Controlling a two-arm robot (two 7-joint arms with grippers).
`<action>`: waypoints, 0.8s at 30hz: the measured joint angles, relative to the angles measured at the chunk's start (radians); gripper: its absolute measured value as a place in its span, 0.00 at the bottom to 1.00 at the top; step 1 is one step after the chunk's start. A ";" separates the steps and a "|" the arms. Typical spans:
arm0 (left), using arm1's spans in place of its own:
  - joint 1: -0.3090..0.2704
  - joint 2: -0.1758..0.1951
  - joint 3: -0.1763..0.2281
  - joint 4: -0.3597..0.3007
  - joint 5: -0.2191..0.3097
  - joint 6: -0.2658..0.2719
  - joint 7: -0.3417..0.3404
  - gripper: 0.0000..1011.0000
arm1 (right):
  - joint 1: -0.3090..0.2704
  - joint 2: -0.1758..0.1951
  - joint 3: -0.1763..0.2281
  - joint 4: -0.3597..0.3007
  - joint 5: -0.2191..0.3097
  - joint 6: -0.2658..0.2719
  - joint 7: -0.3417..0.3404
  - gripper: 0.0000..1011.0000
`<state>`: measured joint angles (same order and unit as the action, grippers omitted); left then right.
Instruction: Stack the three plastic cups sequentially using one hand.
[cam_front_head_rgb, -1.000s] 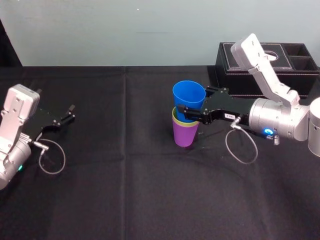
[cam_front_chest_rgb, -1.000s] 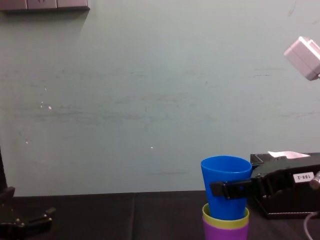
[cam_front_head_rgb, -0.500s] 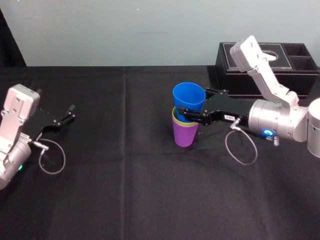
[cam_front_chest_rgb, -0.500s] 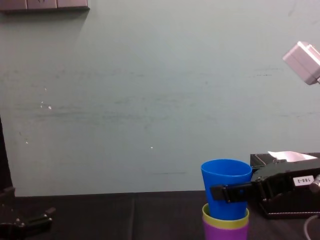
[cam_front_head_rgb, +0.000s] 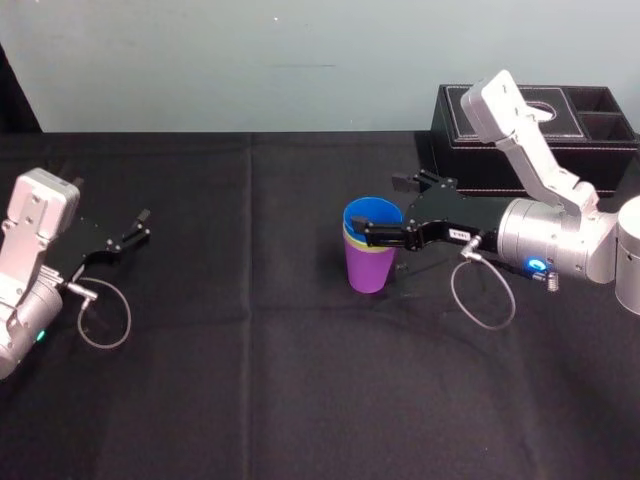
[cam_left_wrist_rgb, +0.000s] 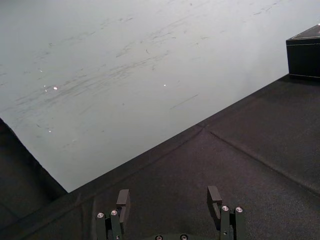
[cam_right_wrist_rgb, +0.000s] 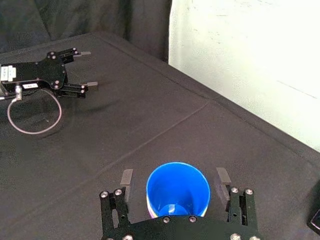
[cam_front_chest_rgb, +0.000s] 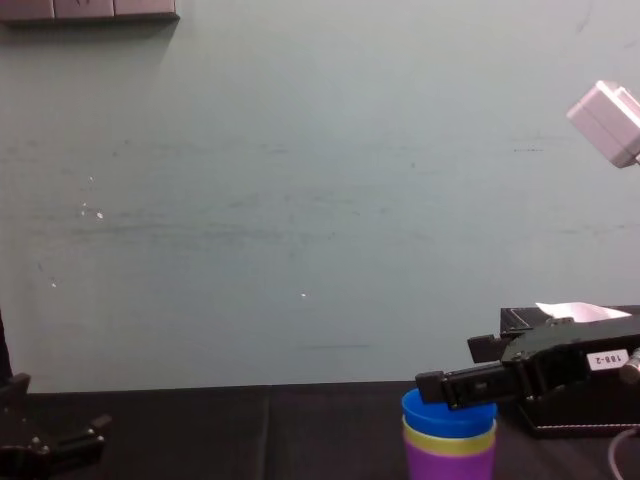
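Blue cup (cam_front_head_rgb: 372, 213) nested in the yellow-green cup (cam_front_chest_rgb: 450, 438) and purple cup (cam_front_head_rgb: 368, 272), the stack stands on the bench (cam_front_head_rgb: 300, 380) near the black box (cam_front_head_rgb: 470, 160), to its left. The right gripper (cam_front_head_rgb: 378, 205) reaches in from the box side, jaws spread wide of the blue rim and holding nothing. A sideways retreat could hook that rim and topple the light stack; the blue cup may also be seated loosely. The left gripper (cam_front_head_rgb: 138, 228) lies parked far across the bench from the box, jaws apart and empty.
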<state>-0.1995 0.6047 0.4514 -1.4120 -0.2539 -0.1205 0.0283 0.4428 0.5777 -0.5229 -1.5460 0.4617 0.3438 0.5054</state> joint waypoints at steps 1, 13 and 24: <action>0.000 0.000 0.000 0.000 0.000 0.000 0.000 1.00 | 0.000 0.000 0.000 0.000 0.000 0.000 0.000 0.99; 0.000 0.000 0.000 0.000 0.000 0.000 0.000 1.00 | 0.000 0.000 0.000 -0.001 0.000 0.000 0.000 0.99; 0.000 0.000 0.000 0.000 0.000 0.000 0.000 1.00 | -0.045 0.015 0.051 -0.046 0.000 -0.033 -0.046 0.99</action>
<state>-0.1995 0.6047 0.4514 -1.4120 -0.2539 -0.1205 0.0283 0.3982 0.5930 -0.4716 -1.5921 0.4619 0.3105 0.4596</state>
